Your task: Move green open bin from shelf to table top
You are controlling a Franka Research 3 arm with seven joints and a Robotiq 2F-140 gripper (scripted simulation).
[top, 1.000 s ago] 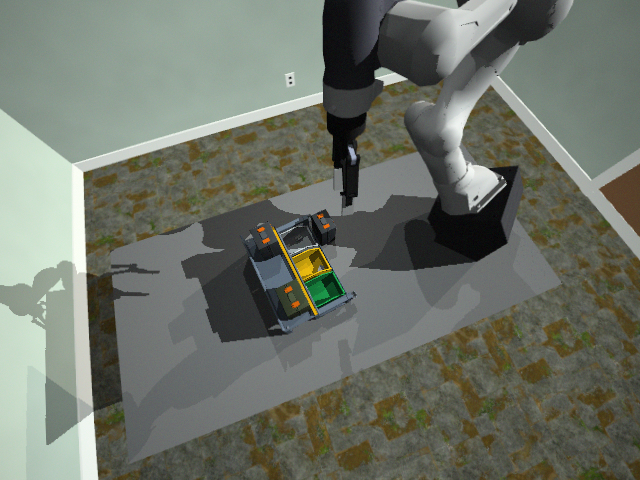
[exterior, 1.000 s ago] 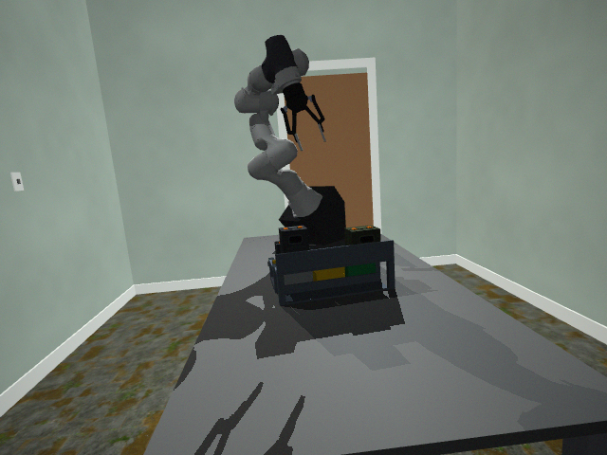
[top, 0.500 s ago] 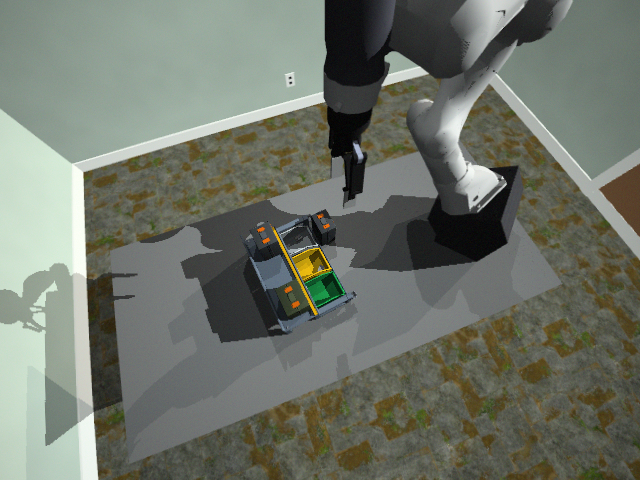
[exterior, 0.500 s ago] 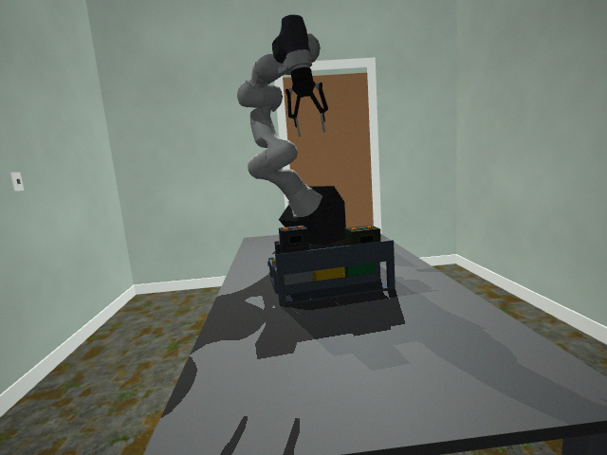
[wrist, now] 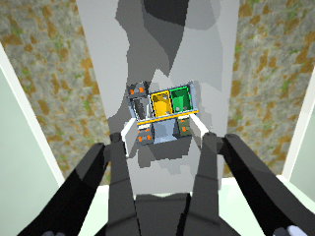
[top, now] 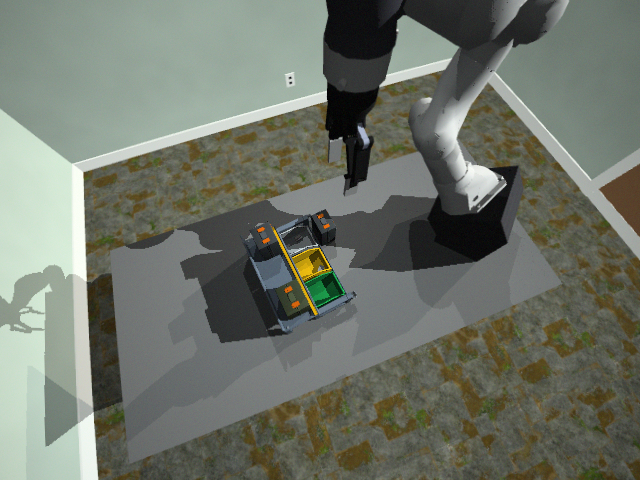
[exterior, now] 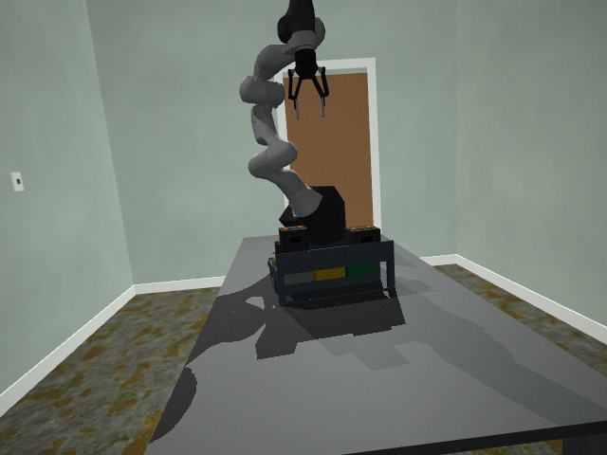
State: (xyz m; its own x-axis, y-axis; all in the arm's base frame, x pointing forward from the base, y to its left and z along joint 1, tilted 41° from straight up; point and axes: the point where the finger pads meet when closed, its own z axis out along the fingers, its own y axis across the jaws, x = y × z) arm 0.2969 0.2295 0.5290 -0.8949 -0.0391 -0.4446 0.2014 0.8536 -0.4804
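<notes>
High above the grey table point(top: 413, 310), gripper point(exterior: 309, 116) pointing straight down, jaws apart and holding nothing; far below, green bin point(top: 324, 290) seated at the end of the shelf point(exterior: 391, 266), beside the yellow bin point(top: 310, 262); dark cases point(top: 263, 240) on top.

The top view is looking steeply down from high; the exterior is facing along the bench point(exterior: 342, 382) toward the arm; the wrist is looking straight down. All are sharing the shelf point(top: 281, 310).
</notes>
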